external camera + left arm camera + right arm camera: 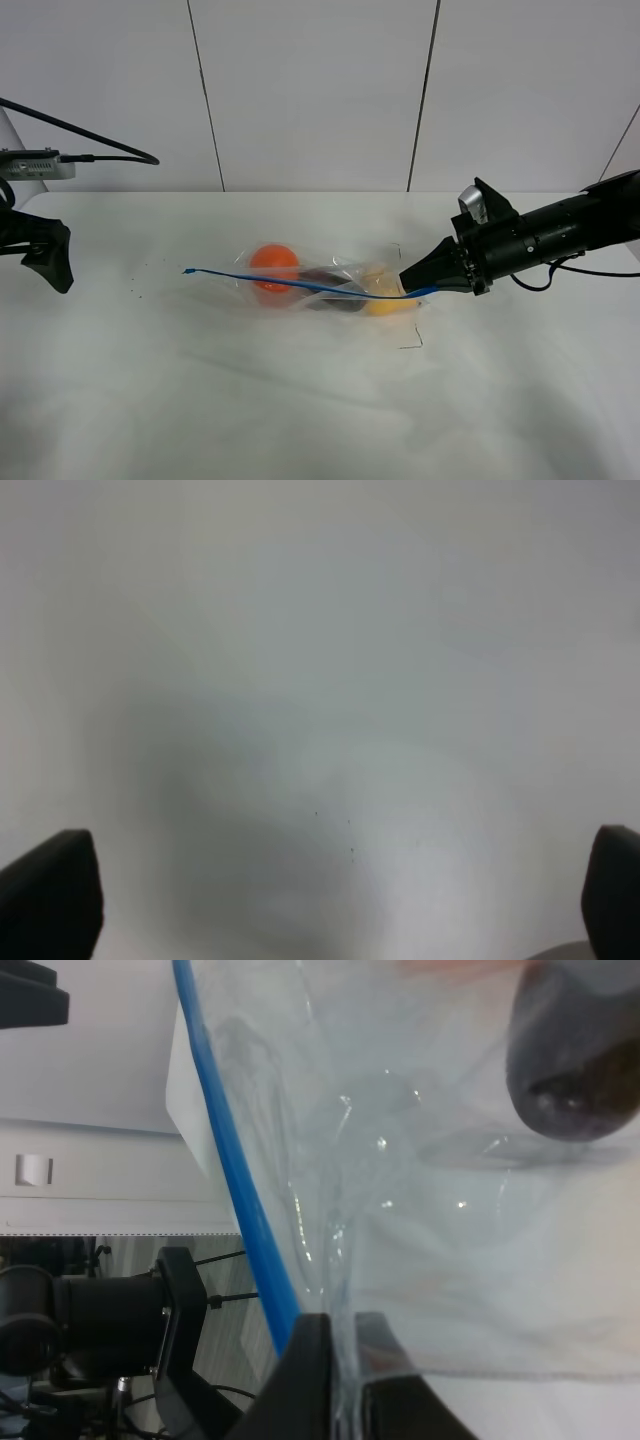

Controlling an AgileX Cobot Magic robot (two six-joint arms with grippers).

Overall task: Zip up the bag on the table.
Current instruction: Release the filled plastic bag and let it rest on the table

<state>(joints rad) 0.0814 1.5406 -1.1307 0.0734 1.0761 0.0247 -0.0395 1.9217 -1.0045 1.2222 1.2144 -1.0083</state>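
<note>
My right arm stretches low over the table (300, 400), right fingers (425, 272) pinching the mid-table zip bag (330, 270) at its blue zipper strip's (260, 277) end. Left fingers (48, 262) hang wide apart, well away.

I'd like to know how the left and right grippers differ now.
The right gripper is shut on the bag beside its blue zipper; the left gripper is open and empty. The right gripper is near centre; the left gripper hangs far left, away from the bag. Both are black.
</note>
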